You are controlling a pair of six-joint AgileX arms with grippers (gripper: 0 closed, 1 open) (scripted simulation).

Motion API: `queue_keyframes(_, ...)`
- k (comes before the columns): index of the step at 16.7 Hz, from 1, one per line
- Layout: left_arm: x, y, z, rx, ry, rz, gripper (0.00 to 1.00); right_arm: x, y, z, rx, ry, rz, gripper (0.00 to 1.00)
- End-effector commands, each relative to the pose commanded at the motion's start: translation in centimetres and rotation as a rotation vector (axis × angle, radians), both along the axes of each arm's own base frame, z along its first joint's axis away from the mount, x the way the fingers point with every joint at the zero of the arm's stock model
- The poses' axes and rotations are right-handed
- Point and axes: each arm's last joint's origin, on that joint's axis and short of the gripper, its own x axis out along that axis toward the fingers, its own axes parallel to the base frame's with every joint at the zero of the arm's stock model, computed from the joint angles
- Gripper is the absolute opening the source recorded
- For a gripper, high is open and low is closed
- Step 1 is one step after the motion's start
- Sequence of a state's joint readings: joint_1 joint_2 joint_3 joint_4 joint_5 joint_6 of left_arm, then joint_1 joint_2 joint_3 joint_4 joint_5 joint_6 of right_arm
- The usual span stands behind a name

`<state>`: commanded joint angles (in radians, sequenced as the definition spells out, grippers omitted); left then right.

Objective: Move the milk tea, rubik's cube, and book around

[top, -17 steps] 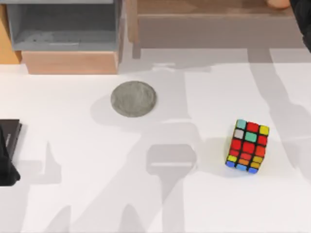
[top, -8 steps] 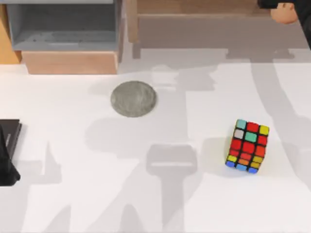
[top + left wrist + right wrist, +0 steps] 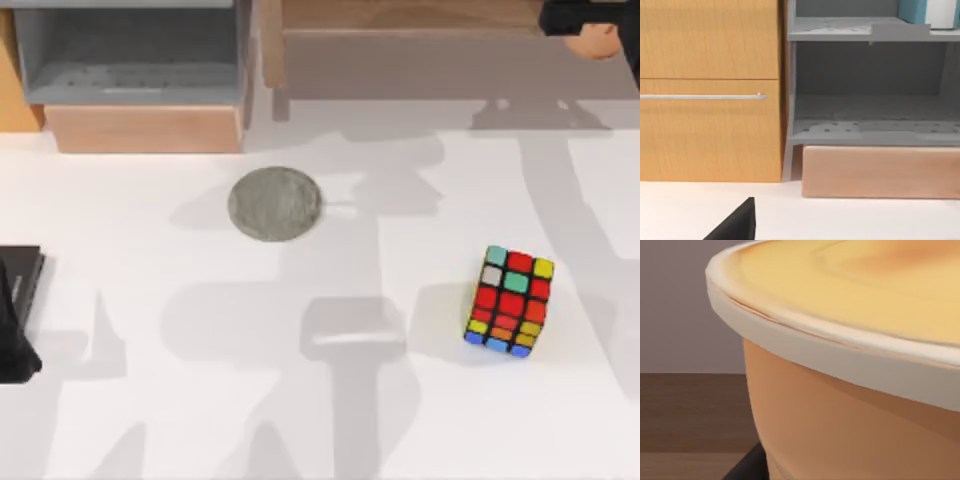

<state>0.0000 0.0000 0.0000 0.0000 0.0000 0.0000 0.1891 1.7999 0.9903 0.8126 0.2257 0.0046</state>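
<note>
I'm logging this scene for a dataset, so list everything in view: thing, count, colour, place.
rubik's cube: one, multicoloured, table's right side.
milk tea: one, orange-tan with a pale rim, top right corner by the wooden shelf, close before the right wrist camera.
book: one, teal-blue with white pages, upper grey shelf.
coaster: one, grey, round, table centre-left.
grey shelf unit: one, far left.
wooden cabinet: one, orange, beside the grey shelves.
wooden shelf: one, brown, far edge.
table: one, white.
left pincer: black, left edge, parked.
right pincer: black, top right, at the milk tea.

White table (image 3: 200,400), grey shelf (image 3: 130,55), perhaps wooden cabinet (image 3: 710,90).
</note>
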Motion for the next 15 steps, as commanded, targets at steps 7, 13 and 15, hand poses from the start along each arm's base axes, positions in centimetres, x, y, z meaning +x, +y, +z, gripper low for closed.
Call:
queue_keyframes(7,0.0,0.0,0.0,0.0,0.0,0.0,1.0,-0.8,8.0,3.9,0.078,-0.096,0.067,0.0)
queue_keyframes(13,0.0,0.0,0.0,0.0,0.0,0.0,1.0,-5.6,23.8,4.9,0.18,-0.104,0.154,0.0)
queue_keyframes(15,0.0,0.0,0.0,0.0,0.0,0.0,1.0,-7.0,27.6,3.4,0.178,-0.079,0.144,0.0)
